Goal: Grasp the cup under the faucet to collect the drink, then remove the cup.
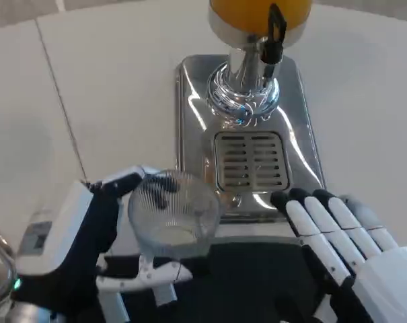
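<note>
Fingers of the left hand (89, 235) wrap the clear cup (173, 212), upright near the drip tray's (250, 161) front left corner. The right hand (344, 235) rests flat and empty beside it. The faucet (274, 37) lies beyond and rightward, so the cup must travel forward-right.

At seven o'clock we see our left hand (89, 235): a white, boxy back over a black palm, with fingers in white and black. A grey label sits on the white back, and a small green light glows near its lower edge. At five o'clock our right hand (338, 232) shows white finger segments, black fingertips (281, 199) and black gaps between the segments.
</note>
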Robot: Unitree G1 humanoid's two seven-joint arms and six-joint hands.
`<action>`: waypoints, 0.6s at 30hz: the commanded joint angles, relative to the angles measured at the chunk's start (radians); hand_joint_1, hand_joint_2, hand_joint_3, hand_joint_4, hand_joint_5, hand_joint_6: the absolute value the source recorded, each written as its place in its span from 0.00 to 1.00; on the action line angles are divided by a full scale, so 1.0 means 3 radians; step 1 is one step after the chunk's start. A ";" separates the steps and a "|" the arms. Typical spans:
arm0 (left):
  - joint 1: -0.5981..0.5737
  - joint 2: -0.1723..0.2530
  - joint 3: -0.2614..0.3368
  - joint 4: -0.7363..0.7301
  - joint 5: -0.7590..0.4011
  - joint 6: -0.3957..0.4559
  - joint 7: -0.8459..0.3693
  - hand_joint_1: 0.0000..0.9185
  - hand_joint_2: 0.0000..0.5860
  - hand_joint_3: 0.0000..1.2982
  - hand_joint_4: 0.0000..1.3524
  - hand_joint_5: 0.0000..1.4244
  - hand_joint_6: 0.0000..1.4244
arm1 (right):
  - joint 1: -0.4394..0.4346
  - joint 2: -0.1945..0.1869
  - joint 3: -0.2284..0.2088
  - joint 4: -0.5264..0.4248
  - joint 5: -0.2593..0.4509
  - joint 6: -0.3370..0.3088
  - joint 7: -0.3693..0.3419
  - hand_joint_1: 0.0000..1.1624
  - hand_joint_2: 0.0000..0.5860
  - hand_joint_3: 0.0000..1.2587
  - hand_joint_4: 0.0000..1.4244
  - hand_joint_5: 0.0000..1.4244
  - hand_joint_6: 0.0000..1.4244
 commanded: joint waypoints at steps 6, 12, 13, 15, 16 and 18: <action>-0.0598 -0.0109 -0.0309 0.0545 0.0163 0.0110 0.0279 0.77 0.00 0.91 0.78 1.00 1.00 | -0.0049 0.0038 0.0051 -0.0026 -0.0025 0.0055 0.0050 0.18 1.00 0.00 0.00 0.00 0.00; -0.0929 -0.0203 -0.0512 0.0772 0.0226 0.0222 0.0374 0.77 0.00 0.91 0.78 1.00 1.00 | -0.0101 0.0043 0.0073 -0.0017 -0.0042 0.0094 0.0077 0.18 1.00 0.00 0.00 0.00 0.00; -0.0981 -0.0218 -0.0540 0.0806 0.0228 0.0246 0.0385 0.77 0.00 0.90 0.78 1.00 1.00 | -0.0106 0.0041 0.0075 -0.0017 -0.0044 0.0100 0.0081 0.18 1.00 0.00 0.00 0.00 0.00; -0.1126 -0.0263 -0.0619 0.0915 0.0252 0.0295 0.0414 0.77 0.00 0.90 0.78 1.00 1.00 | -0.0118 0.0037 0.0077 -0.0017 -0.0041 0.0113 0.0091 0.18 1.00 0.00 0.00 0.00 0.00; -0.1189 -0.0282 -0.0656 0.0970 0.0262 0.0314 0.0432 0.77 0.00 0.90 0.78 1.00 1.00 | -0.0125 0.0037 0.0079 -0.0016 -0.0039 0.0121 0.0096 0.18 1.00 0.00 0.00 0.00 0.00; -0.1284 -0.0311 -0.0711 0.1056 0.0267 0.0347 0.0472 0.77 0.00 0.90 0.78 1.00 1.00 | -0.0141 0.0038 0.0089 -0.0013 -0.0042 0.0136 0.0108 0.18 1.00 0.00 0.00 0.00 0.00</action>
